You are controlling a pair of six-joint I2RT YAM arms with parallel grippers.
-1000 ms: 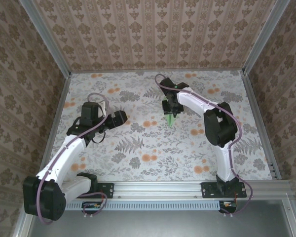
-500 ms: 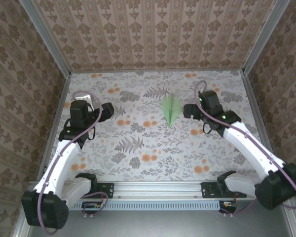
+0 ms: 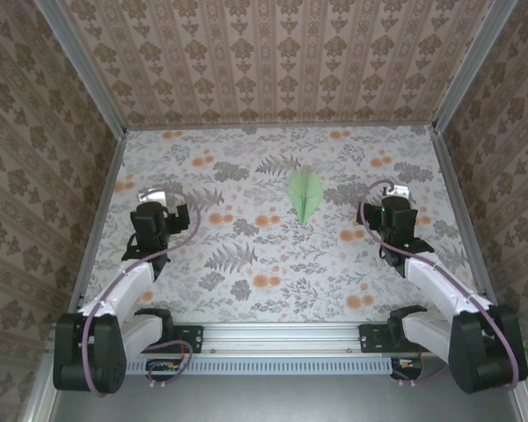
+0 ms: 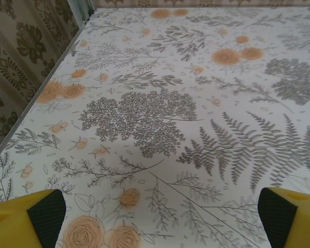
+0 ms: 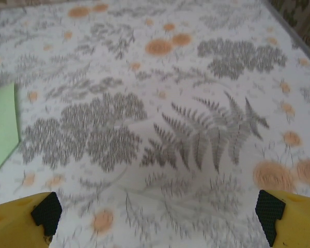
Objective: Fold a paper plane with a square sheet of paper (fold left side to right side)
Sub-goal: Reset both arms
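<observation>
- Top external: right tool (image 5: 157,214) just released the paper plane (image 3: 304,194), backed off.
- The left tool (image 4: 160,214) retreated too; both stand wide, empty.
- We reckon folding done.

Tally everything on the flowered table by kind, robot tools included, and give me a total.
Pale-green paper plane: 1
Robot tools: 2, the left tool and the right tool, both open and holding nothing
Total: 3
</observation>
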